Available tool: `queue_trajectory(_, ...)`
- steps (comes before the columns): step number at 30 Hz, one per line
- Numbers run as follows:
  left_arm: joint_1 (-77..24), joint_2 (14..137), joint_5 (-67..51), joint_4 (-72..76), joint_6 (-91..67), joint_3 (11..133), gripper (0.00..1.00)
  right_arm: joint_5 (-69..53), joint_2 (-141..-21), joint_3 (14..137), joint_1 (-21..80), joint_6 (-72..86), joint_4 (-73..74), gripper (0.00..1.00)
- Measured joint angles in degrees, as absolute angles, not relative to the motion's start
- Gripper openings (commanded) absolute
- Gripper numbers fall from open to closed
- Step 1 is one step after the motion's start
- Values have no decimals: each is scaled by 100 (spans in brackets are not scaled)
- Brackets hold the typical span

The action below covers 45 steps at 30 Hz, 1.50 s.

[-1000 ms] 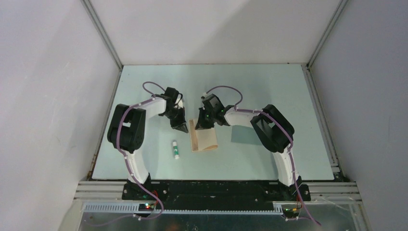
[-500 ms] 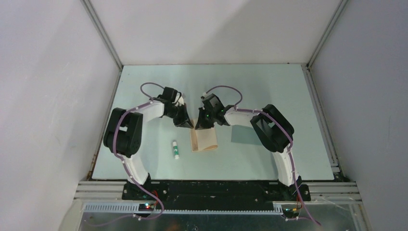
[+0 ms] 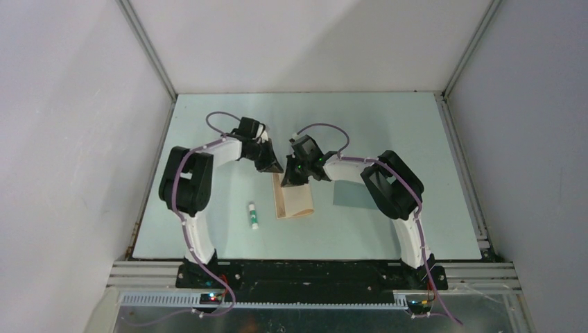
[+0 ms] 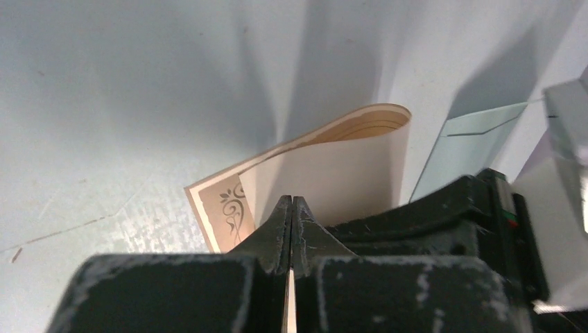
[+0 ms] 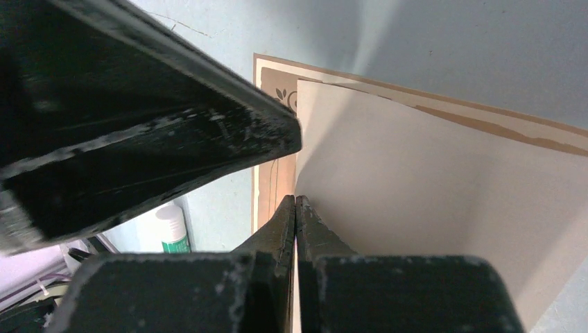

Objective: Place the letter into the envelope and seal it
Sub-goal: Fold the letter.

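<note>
The tan letter [image 3: 297, 202] lies mid-table, folded over on itself, with its ornamental border showing in the left wrist view [image 4: 225, 208]. My right gripper [image 3: 285, 179] is shut on the left edge of the letter's lifted upper flap [image 5: 416, 173]. My left gripper [image 3: 275, 168] is at the same edge, right beside it. Its jaws [image 4: 292, 200] are closed with nothing between them. The teal-grey envelope [image 3: 352, 195] lies flat to the right of the letter, under the right arm, and also shows in the left wrist view [image 4: 464, 142].
A small white glue stick with a green label [image 3: 253, 216] lies left of the letter and also shows in the right wrist view [image 5: 166, 229]. Grey walls enclose the table on three sides. The two wrists are almost touching.
My left gripper has moved away and to the right, from beside the letter's left edge to its far left corner next to the right gripper. The right arm and the letter have stayed put.
</note>
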<state>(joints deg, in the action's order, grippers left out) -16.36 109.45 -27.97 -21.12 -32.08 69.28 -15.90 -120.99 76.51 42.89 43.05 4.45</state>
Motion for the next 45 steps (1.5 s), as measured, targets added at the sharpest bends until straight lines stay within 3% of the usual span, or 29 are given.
queue_trajectory(13, -1638, 11459, -2589, -2602, -3144, 7290, 0, -1632, -12095, 7651, 4272, 4278, 443, 0)
queue_trajectory(17, -1638, 11522, -2550, -2805, -3057, 7437, 0, -1619, -11920, 7649, 4241, 4156, 701, 7)
queue_trajectory(19, -1638, 11535, -2515, -2884, -2993, 7481, 0, -1522, -11677, 7625, 4200, 4038, 932, 14)
queue_trajectory(24, -1638, 11544, -2504, -2936, -2939, 7505, 0, -1273, -10449, 7251, 3944, 3863, 1149, 54)
queue_trajectory(28, -1638, 11552, -2510, -2950, -2932, 7513, 0, -1216, -9559, 6805, 3570, 3789, 985, 67)
queue_trajectory(32, -1638, 11552, -2521, -2947, -2891, 7516, 0, -1774, -9454, 6090, 3111, 3927, 399, 81)
queue_trajectory(38, -1638, 11552, -2528, -2947, -2829, 7516, 0, -2779, -10005, 5286, 2851, 4250, -143, 81)
queue_trajectory(45, -1638, 11552, -2541, -2947, -2792, 7516, 0, -3559, -10488, 5006, 2762, 5013, -1363, 65)
